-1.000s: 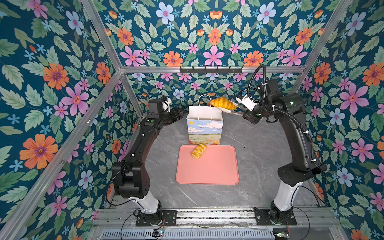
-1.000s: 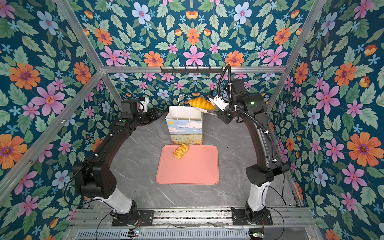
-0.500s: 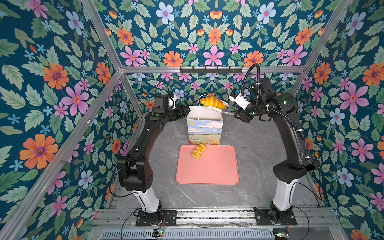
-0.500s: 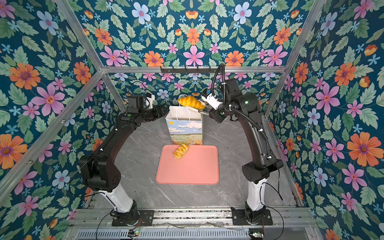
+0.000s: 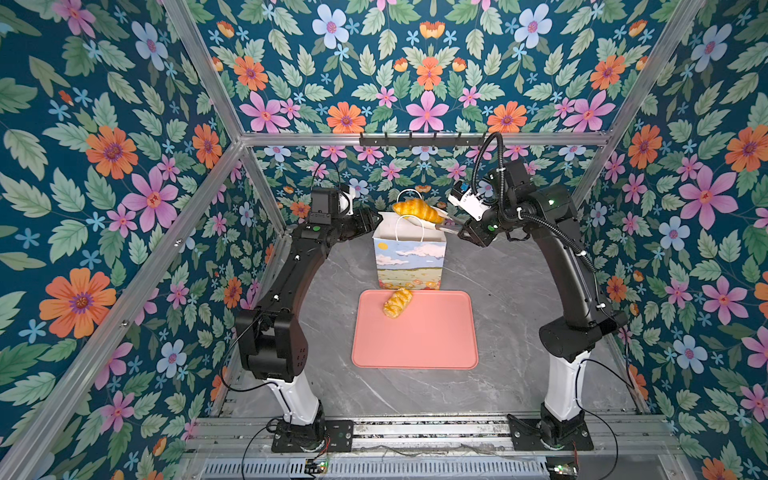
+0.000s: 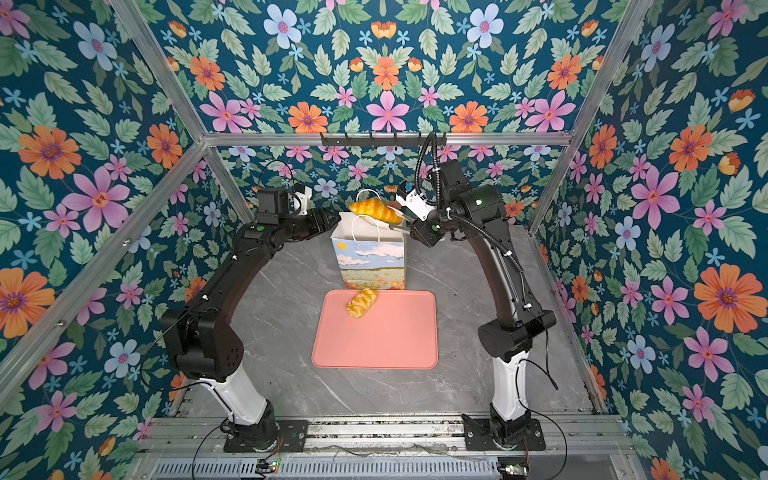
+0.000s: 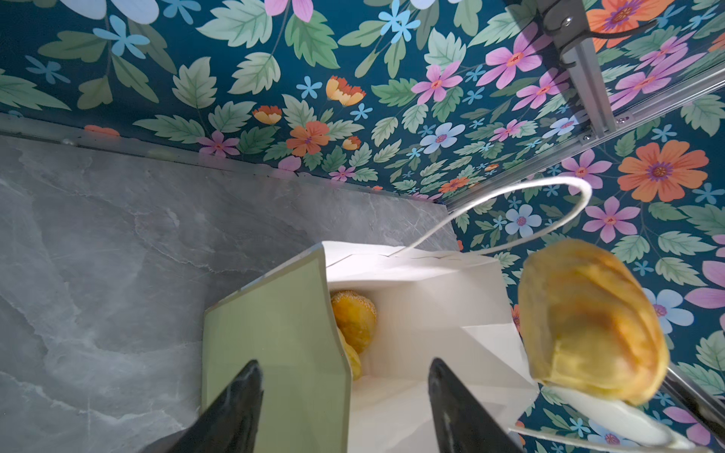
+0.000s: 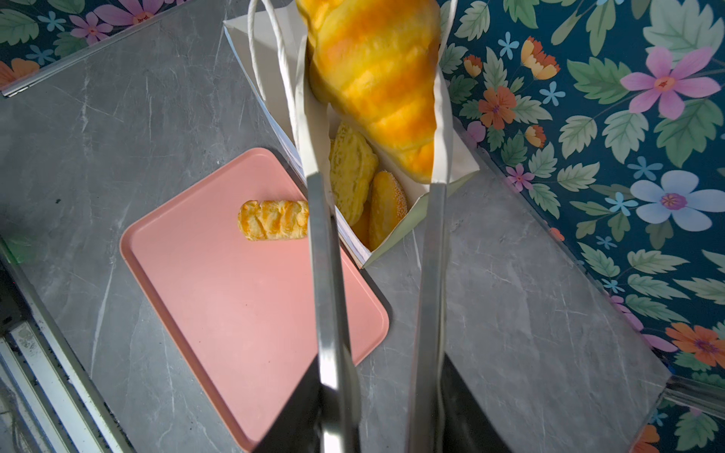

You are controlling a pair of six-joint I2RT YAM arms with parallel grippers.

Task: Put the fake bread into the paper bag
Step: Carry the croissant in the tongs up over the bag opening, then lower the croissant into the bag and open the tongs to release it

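In the right wrist view the croissant (image 8: 372, 78) is cropped — the braided piece (image 8: 270, 219) partly hidden.

No readable text shows on the paper bag (image 5: 409, 262) or elsewhere.

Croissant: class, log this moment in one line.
right jaws: shut on croissant above bag | left jaws: open, astride bag wall | braid: on tray

Both top views: mounted high at the front, angled down toward the back wall (image 5: 428, 112), far off. The tray (image 5: 415, 340) and paper bag (image 5: 409, 262) show whole, and the two frames are nearly identical. Left wrist camera: close behind the left gripper (image 7: 343, 362), facing along its jaws into the bag mouth. Right wrist camera: close behind the right gripper (image 8: 374, 23), facing down past the croissant (image 8: 372, 78) between its jaws. The wrist views share the bag interior and the croissant.
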